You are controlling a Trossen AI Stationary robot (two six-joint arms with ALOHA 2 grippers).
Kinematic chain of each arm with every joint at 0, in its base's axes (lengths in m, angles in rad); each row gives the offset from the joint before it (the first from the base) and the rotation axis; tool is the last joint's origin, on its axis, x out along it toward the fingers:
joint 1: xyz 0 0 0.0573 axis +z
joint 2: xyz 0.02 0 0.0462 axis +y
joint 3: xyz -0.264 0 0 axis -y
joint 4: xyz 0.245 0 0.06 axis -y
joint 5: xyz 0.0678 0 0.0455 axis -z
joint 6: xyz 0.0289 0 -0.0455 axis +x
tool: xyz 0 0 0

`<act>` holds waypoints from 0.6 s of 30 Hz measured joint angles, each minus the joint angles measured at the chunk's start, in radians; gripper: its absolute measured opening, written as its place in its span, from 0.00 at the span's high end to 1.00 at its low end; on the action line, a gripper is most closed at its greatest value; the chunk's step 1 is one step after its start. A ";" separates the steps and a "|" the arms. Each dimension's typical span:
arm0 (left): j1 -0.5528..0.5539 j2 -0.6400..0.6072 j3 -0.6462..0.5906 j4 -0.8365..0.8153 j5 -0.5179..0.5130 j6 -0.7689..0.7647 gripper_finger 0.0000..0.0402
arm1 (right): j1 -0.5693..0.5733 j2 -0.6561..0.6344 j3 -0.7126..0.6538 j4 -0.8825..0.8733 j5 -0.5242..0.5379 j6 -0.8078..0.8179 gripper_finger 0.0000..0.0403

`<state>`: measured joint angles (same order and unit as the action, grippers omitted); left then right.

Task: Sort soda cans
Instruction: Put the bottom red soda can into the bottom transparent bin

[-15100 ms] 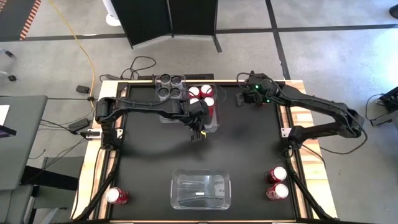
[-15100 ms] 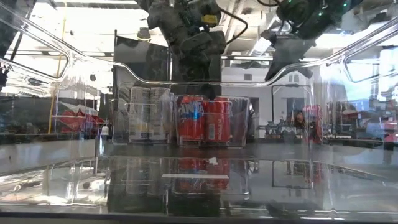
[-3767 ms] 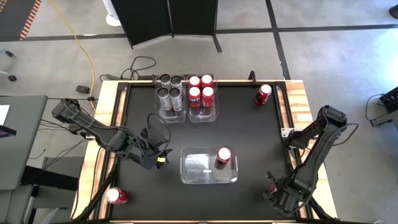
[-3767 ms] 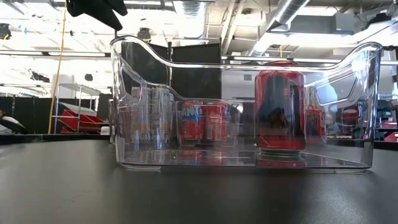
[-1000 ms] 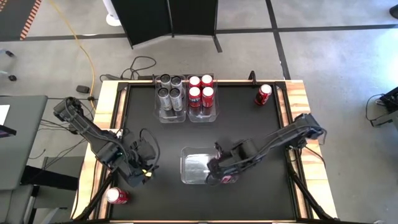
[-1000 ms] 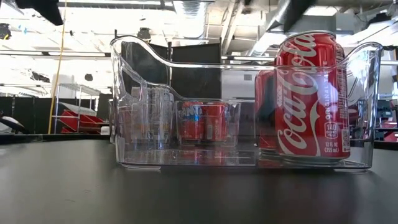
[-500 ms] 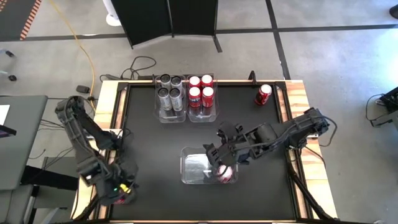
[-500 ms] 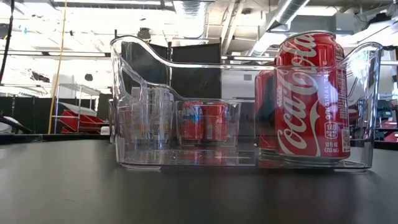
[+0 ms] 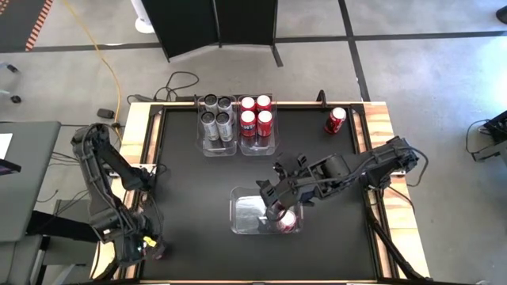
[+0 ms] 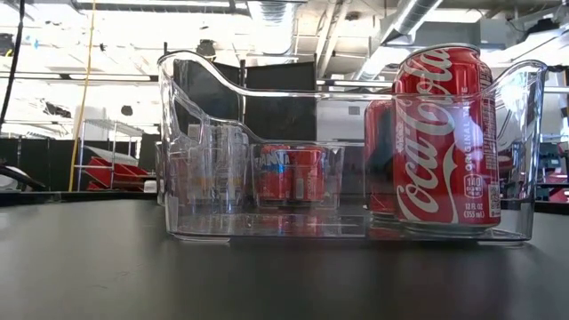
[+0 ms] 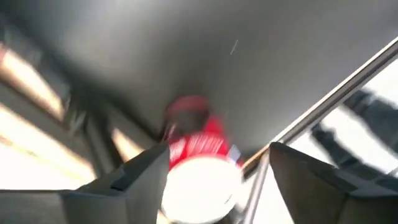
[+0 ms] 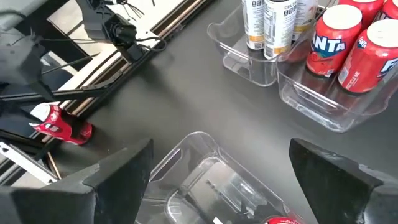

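The left gripper (image 9: 149, 247) has dropped to the bench's near-left corner, fingers spread either side of a red can (image 11: 198, 163) but not yet closed; the right gripper (image 9: 273, 199), wide and empty, is holding still well above the front bin (image 9: 242, 222), two cans stand there

overhead and level table-height views share the clear bin (image 9: 245, 215), wrist views close.
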<state>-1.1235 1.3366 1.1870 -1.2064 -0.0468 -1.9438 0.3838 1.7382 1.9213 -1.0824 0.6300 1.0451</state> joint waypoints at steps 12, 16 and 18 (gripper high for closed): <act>-0.016 0.088 0.003 0.027 0.178 0.128 0.13 | -0.015 0.000 0.000 0.007 0.020 -0.024 0.04; -0.017 0.087 0.004 -0.013 0.147 0.159 0.13 | -0.042 0.000 0.000 0.032 0.018 -0.054 0.04; -0.017 0.086 0.004 -0.059 0.119 0.165 0.13 | -0.060 0.000 0.000 0.043 -0.002 -0.068 0.04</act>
<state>-1.1404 1.4227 1.1909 -1.2652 0.0721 -1.7785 0.3241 1.7386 1.9213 -1.0393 0.6281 0.9769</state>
